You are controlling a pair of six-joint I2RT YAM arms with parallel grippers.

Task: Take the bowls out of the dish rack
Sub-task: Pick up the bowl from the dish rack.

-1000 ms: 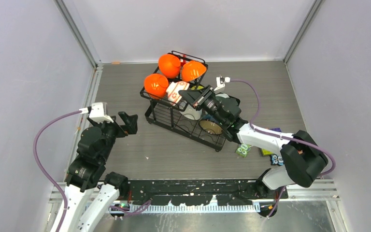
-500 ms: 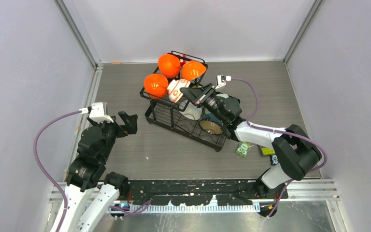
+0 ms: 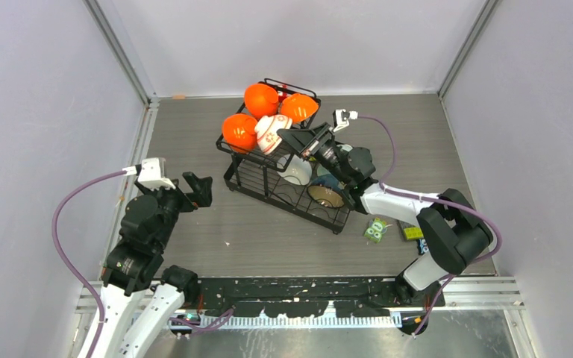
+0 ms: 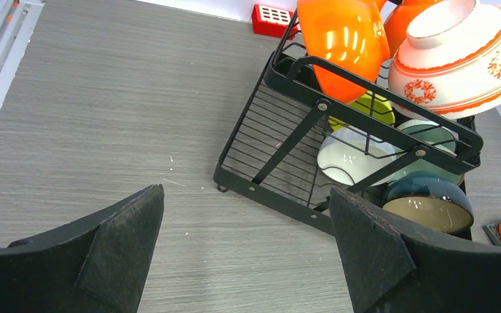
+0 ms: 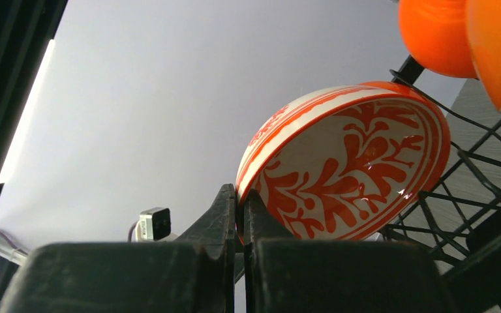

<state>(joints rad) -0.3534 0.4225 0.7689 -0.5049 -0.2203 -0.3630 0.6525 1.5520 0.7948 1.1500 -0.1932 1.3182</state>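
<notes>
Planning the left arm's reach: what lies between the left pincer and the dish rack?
Only bare grey tabletop separates left pincer and dish rack; top external and left wrist views show it.

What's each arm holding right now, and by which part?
The right gripper pinches the red-patterned white bowl by its rim. The left gripper is open and holds nothing.

lime bowl [image 4: 377, 108] mostly hidden, owl card [image 3: 375, 230] detail too sm.

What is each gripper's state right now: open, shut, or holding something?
Left gripper: open, holding nothing.
Right gripper: shut on the rim of the white bowl with red pattern.
</notes>
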